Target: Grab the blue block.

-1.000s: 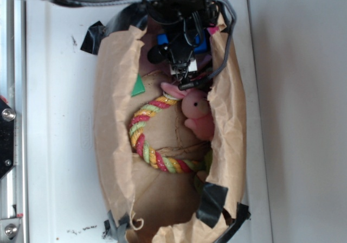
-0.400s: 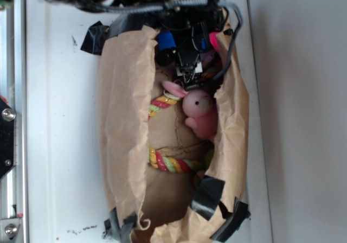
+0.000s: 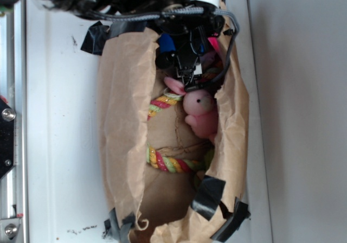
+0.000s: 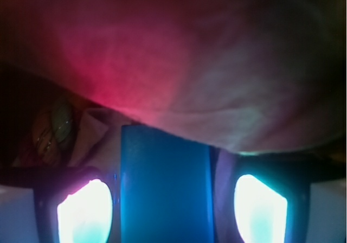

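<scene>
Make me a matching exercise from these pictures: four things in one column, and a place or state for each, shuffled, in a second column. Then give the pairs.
Things:
1. blue block
2. pink bunny
3. rope ring
4. black tape

Places or states:
A. stuck on the paper bag's lower rim
B. between the gripper's fingers
C. striped, partly hidden under the bag's folded paper
D. lying just below the gripper, against the bag's right wall

Pairs: 1-B, 2-D, 3-C, 4-A

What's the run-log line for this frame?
phase: grasp | target: blue block between pincer fingers | contact: not confirmed | site: paper bag | nearby: pink bunny, rope ring
</scene>
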Controlling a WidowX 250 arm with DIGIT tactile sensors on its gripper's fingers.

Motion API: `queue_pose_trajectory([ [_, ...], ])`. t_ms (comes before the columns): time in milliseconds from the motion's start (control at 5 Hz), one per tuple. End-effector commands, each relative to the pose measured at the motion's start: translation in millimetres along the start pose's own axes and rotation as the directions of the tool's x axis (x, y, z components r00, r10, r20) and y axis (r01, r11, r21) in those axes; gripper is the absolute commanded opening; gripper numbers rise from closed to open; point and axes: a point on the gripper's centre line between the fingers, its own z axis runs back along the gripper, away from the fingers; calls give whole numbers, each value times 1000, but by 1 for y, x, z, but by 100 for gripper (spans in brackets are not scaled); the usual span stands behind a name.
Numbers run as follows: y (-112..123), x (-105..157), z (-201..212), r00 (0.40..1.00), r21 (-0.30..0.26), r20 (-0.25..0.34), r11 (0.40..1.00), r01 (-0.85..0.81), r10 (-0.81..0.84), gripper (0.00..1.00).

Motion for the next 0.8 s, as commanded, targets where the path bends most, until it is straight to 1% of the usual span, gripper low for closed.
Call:
queue_pose_trajectory([
  [0,-3,5,1,1000,-17,19,1000,20,-20,3],
  [200,-1,6,5,1000,-17,29,1000,5,-5,0],
  [600,3,8,13,999,-27,39,1000,-10,11,0],
])
